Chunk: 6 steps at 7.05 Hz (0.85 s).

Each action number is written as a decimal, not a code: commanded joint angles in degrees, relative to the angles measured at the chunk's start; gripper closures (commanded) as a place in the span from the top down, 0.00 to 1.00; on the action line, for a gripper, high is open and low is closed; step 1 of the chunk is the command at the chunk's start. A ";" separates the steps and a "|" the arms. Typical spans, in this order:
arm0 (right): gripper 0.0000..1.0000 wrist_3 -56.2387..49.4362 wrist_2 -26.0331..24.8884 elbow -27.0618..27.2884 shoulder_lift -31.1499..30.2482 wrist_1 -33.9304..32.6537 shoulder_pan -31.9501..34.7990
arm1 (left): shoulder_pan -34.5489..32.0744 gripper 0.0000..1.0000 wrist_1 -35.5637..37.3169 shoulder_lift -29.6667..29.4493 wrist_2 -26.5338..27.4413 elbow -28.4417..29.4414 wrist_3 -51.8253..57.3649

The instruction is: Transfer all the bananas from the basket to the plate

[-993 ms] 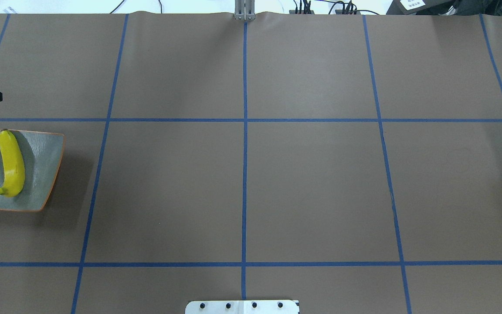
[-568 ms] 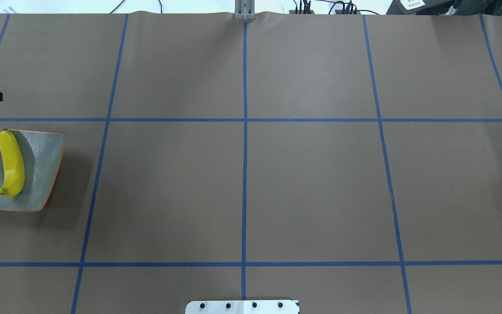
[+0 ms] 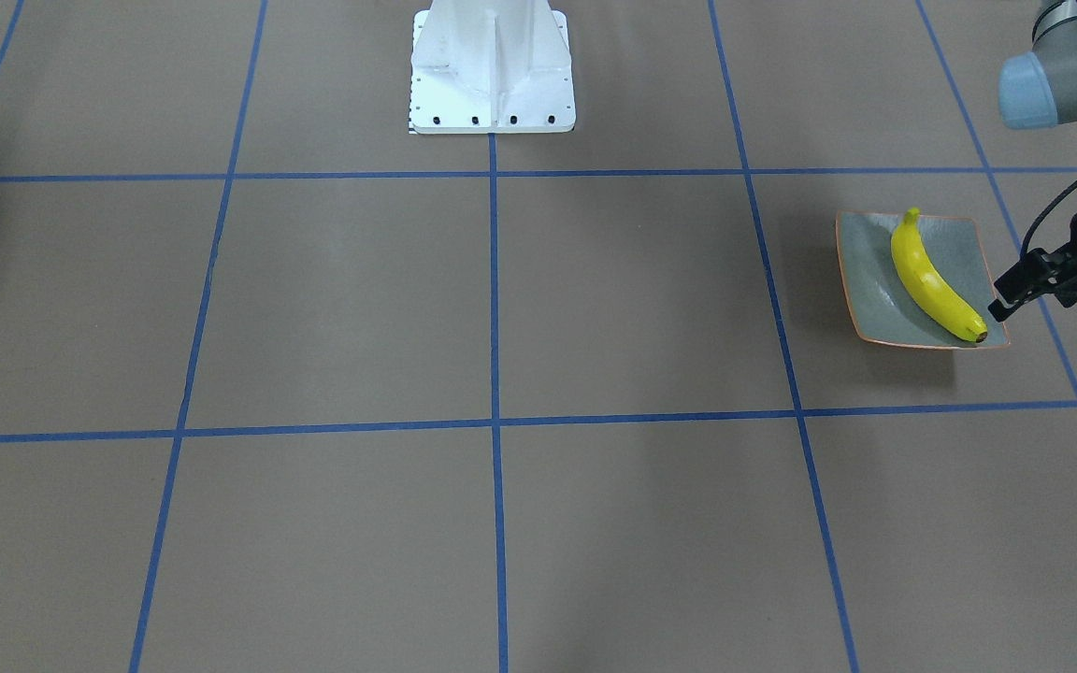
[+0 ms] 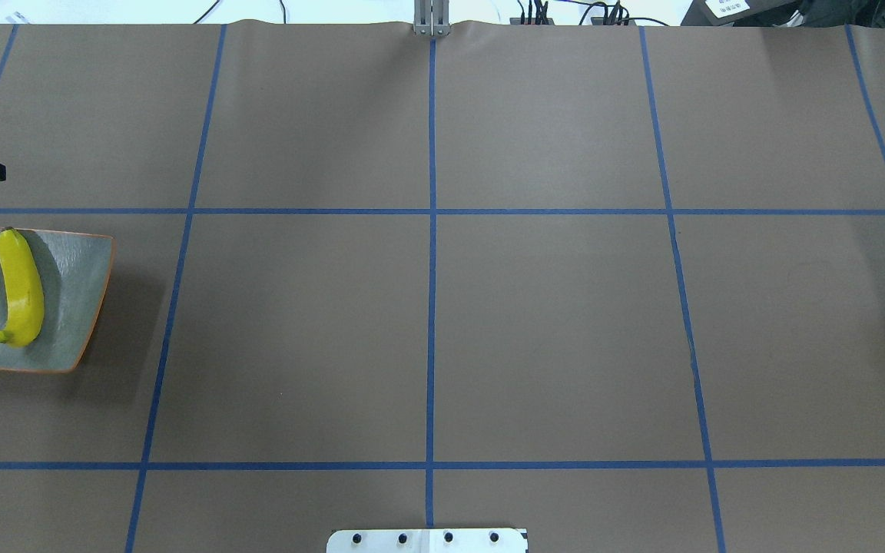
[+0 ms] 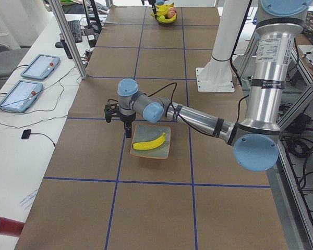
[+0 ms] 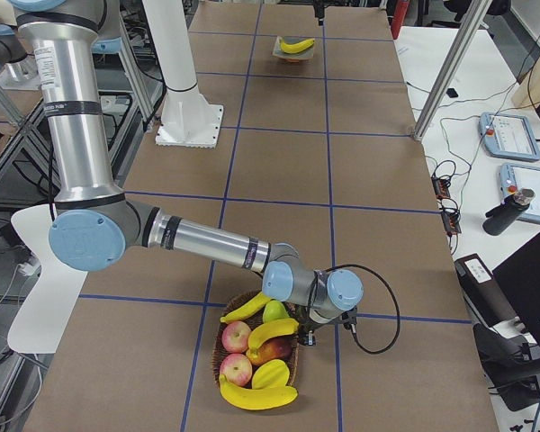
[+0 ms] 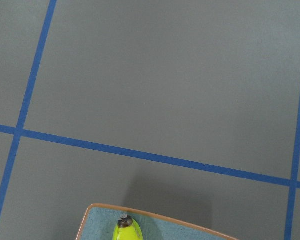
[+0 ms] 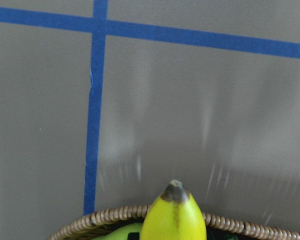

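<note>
1. Yellow fruit is going across one piece at a time, and the step in hand looks like another pick. The right gripper (image 6: 306, 339) is hanging low over the wicker basket (image 8: 225, 221), with the tip of the nearest banana (image 8: 174, 220) lying directly beneath it in the right wrist view.
2. Whether that gripper is spread or closed I cannot tell. Its fingers are showing in no close view, and nothing is visibly hanging from it.
3. Next, I judge, it is facing a lift with that banana. It would rise without nudging the neighbouring fruit, then lift clear of the rim.
4. By my count the basket is holding three bananas, plus red apples (image 6: 237, 337) and a green fruit (image 6: 272, 310), all crowding under and beside the right gripper.
5. Over at the far end, the left gripper (image 5: 128, 131) is hovering just beside the plate (image 3: 866, 280), off its outer edge. It is open, and it is carrying nothing that I can see.
6. On the plate, the plated banana (image 3: 933, 280) is lying diagonally, close beside the left gripper and well apart from the right one.
</note>
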 commanded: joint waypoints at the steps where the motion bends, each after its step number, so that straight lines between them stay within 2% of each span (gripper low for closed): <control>1: 0.00 0.08 -1.12 3.21 -0.15 -0.82 2.24 | 0.10 1.00 0.00 0.01 -0.05 0.29 0.07; 2: 0.00 -0.09 -1.39 5.40 -0.58 -2.13 4.87 | 0.10 1.00 0.00 0.01 -0.23 0.29 -0.02; 3: 0.00 -0.79 -1.48 10.12 -0.76 -7.02 7.07 | 0.10 1.00 -0.09 0.09 -0.23 0.29 0.07; 5: 0.00 -2.46 -1.56 20.23 -0.41 -19.04 9.80 | 0.19 1.00 -0.09 0.18 -0.41 0.38 0.07; 6: 0.00 -2.38 -1.57 24.02 2.63 -25.29 8.86 | 0.28 1.00 -0.18 0.18 -0.41 0.47 -0.02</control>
